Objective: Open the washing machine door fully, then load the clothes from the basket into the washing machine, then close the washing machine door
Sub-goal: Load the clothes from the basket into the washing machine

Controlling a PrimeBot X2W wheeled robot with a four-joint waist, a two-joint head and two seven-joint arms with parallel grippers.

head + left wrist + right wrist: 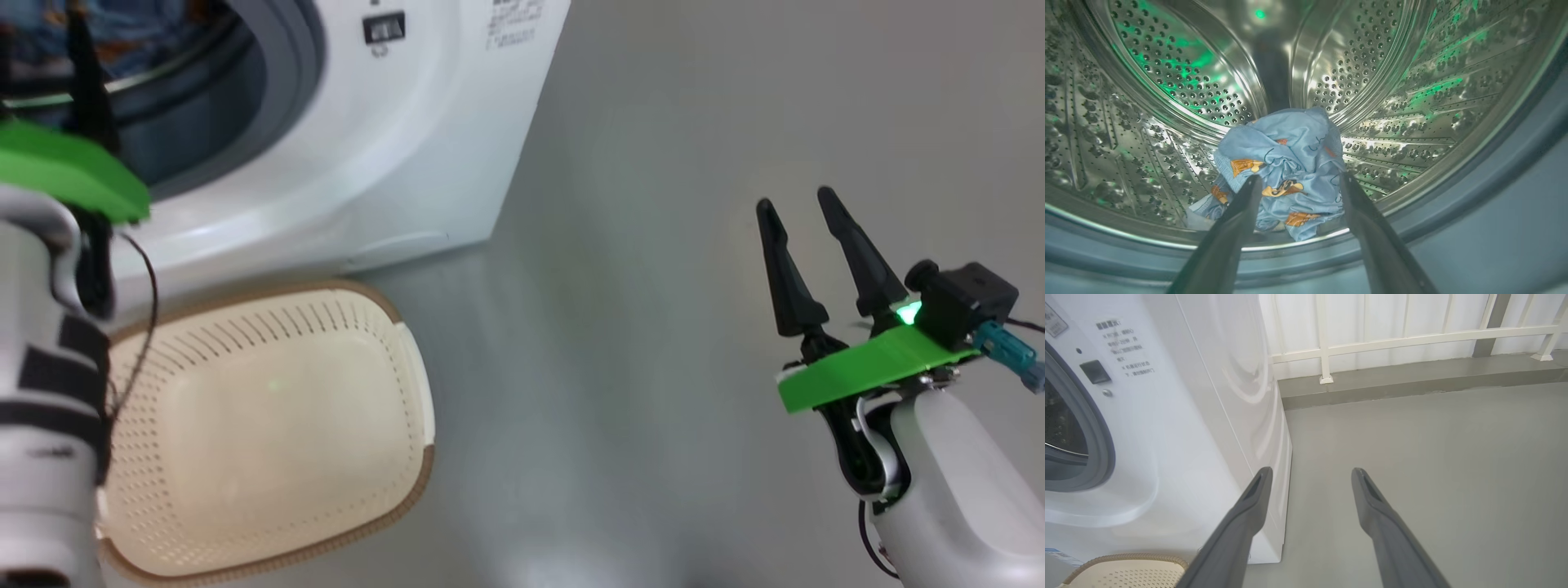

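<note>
Washing machine (392,163) sits up-left in the head view with its mouth open. Where its door hangs I cannot tell (so the swing side is a guess). The drum (1167,81) opens straight ahead of my left arm. The basket (371,327) is on the floor (653,367) just in front of the machine and looks bare, but its left end is behind my forearm (41,425).

The clothes (1286,163) lie bunched on the drum bottom, dead ahead of my left claw (1300,176). That claw is spread wide at the mouth and pinches nothing. Whether its tips touch the cloth is hard to make out. My right claw (796,204) is spread too and empty, well apart off the machine's right side.

The left arm is nearer. Loading looks done and the door is probably next, so the left claw must back straight out first.
</note>
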